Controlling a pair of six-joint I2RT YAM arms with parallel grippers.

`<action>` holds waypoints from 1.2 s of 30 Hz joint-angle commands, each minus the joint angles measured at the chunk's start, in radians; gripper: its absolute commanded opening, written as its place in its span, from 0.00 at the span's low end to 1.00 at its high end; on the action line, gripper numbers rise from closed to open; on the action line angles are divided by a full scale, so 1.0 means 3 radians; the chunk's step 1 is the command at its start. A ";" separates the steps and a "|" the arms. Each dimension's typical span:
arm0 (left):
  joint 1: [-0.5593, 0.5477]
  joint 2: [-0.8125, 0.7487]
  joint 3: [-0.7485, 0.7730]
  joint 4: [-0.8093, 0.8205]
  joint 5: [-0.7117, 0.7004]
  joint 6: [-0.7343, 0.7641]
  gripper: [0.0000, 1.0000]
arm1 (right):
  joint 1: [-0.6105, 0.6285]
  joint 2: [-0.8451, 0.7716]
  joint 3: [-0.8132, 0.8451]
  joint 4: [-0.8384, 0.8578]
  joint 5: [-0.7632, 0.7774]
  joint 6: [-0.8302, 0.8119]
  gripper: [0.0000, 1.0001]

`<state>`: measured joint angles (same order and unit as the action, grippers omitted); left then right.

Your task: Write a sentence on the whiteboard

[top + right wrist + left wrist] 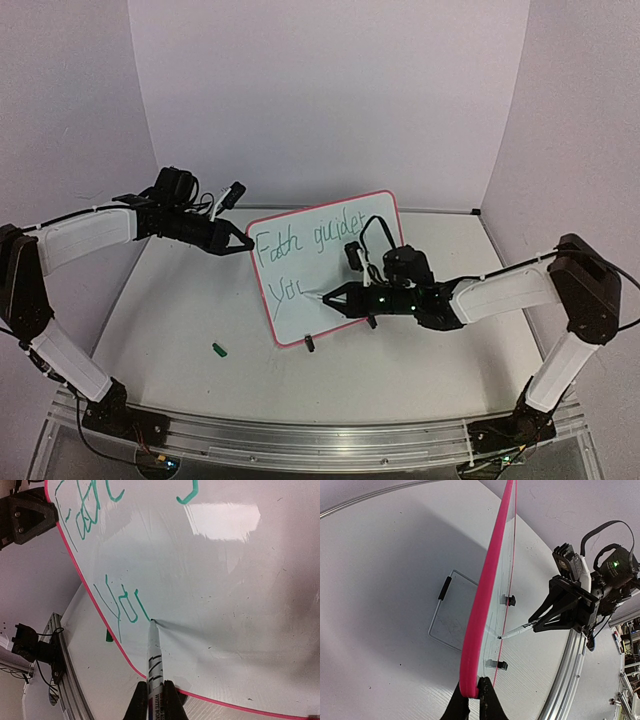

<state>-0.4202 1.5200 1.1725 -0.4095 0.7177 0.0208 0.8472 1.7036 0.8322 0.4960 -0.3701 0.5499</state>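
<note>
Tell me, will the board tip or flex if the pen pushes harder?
Unlikely to tip easily: the board rests in a wire stand that reaches out behind it, steadied also by the left gripper pinching its rim. It looks thin, so it may flex under the pen.

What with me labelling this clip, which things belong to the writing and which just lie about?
In use: whiteboard, sentence, marker, left gripper, right gripper, wire stand behind the board.
Lying about: small green piece.
</note>
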 commanded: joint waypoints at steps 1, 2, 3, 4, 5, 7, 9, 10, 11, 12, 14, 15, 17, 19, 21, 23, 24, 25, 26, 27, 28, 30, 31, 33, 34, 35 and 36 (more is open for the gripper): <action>-0.0175 0.0180 -0.0106 -0.0478 -0.0270 0.0310 0.00 | -0.0049 -0.0199 0.0062 -0.0071 0.0197 -0.0065 0.00; -0.0175 0.0179 -0.0107 -0.0479 -0.0270 0.0313 0.00 | -0.0057 -0.0210 0.0083 -0.0090 0.0200 -0.0082 0.00; -0.0174 0.0179 -0.0108 -0.0478 -0.0270 0.0313 0.00 | -0.0065 -0.0216 0.0105 -0.0108 0.0201 -0.0103 0.00; -0.0174 0.0178 -0.0107 -0.0480 -0.0273 0.0311 0.00 | -0.0074 -0.0219 0.0131 -0.0121 0.0201 -0.0118 0.00; -0.0176 0.0176 -0.0108 -0.0480 -0.0275 0.0312 0.00 | -0.0081 -0.0218 0.0153 -0.0130 0.0198 -0.0132 0.00; -0.0174 0.0178 -0.0109 -0.0481 -0.0275 0.0311 0.00 | -0.0092 -0.0208 0.0192 -0.0141 0.0191 -0.0151 0.00; -0.0174 0.0178 -0.0109 -0.0481 -0.0276 0.0313 0.00 | -0.0100 -0.0191 0.0228 -0.0145 0.0179 -0.0165 0.00; -0.0174 0.0181 -0.0109 -0.0481 -0.0278 0.0311 0.00 | -0.0103 -0.0175 0.0242 -0.0145 0.0171 -0.0169 0.00; -0.0174 0.0183 -0.0109 -0.0482 -0.0277 0.0311 0.00 | -0.0105 -0.0165 0.0255 -0.0145 0.0165 -0.0172 0.00; -0.0174 0.0184 -0.0109 -0.0482 -0.0278 0.0311 0.00 | -0.0106 -0.0150 0.0265 -0.0145 0.0160 -0.0173 0.00; -0.0174 0.0180 -0.0109 -0.0482 -0.0277 0.0310 0.00 | -0.0105 -0.0126 0.0277 -0.0145 0.0152 -0.0171 0.00; -0.0174 0.0180 -0.0109 -0.0483 -0.0277 0.0311 0.00 | -0.0105 -0.0119 0.0275 -0.0145 0.0152 -0.0171 0.00; -0.0178 0.0182 -0.0109 -0.0482 -0.0278 0.0312 0.00 | -0.0108 -0.0119 0.0266 -0.0141 0.0162 -0.0171 0.00; -0.0174 0.0184 -0.0106 -0.0482 -0.0276 0.0314 0.00 | -0.0105 -0.0128 0.0260 -0.0144 0.0168 -0.0171 0.00; -0.0176 0.0185 -0.0109 -0.0481 -0.0276 0.0311 0.00 | -0.0105 -0.0138 0.0251 -0.0145 0.0169 -0.0168 0.00; -0.0174 0.0187 -0.0109 -0.0481 -0.0276 0.0314 0.00 | -0.0105 -0.0144 0.0226 -0.0145 0.0163 -0.0156 0.00; -0.0174 0.0188 -0.0107 -0.0481 -0.0276 0.0312 0.00 | -0.0105 -0.0146 0.0210 -0.0145 0.0161 -0.0147 0.00; -0.0174 0.0187 -0.0107 -0.0483 -0.0276 0.0313 0.00 | -0.0105 -0.0146 0.0191 -0.0142 0.0154 -0.0135 0.00; -0.0175 0.0187 -0.0108 -0.0483 -0.0276 0.0314 0.00 | -0.0107 -0.0144 0.0166 -0.0139 0.0147 -0.0122 0.00; -0.0176 0.0188 -0.0108 -0.0482 -0.0276 0.0314 0.00 | -0.0108 -0.0141 0.0137 -0.0137 0.0142 -0.0108 0.00; -0.0175 0.0190 -0.0106 -0.0481 -0.0276 0.0313 0.00 | -0.0106 -0.0141 0.0108 -0.0129 0.0138 -0.0090 0.00; -0.0175 0.0191 -0.0109 -0.0482 -0.0276 0.0311 0.00 | -0.0109 -0.0142 0.0052 -0.0101 0.0127 -0.0055 0.00; -0.0175 0.0191 -0.0109 -0.0483 -0.0276 0.0310 0.00 | -0.0108 -0.0141 0.0026 -0.0087 0.0122 -0.0039 0.00; -0.0177 0.0195 -0.0109 -0.0482 -0.0272 0.0313 0.00 | -0.0105 -0.0143 -0.0029 -0.0067 0.0119 -0.0014 0.00; -0.0178 0.0197 -0.0108 -0.0480 -0.0271 0.0312 0.00 | -0.0104 -0.0142 -0.0044 -0.0064 0.0114 -0.0008 0.00; -0.0179 0.0196 -0.0107 -0.0481 -0.0271 0.0314 0.00 | -0.0105 -0.0141 -0.0051 -0.0065 0.0107 -0.0006 0.00; -0.0179 0.0199 -0.0108 -0.0482 -0.0270 0.0313 0.00 | -0.0107 -0.0141 -0.0058 -0.0064 0.0100 -0.0003 0.00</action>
<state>-0.4221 1.5200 1.1740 -0.4099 0.7136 0.0204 0.8223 1.6726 0.8356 0.4648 -0.3521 0.5319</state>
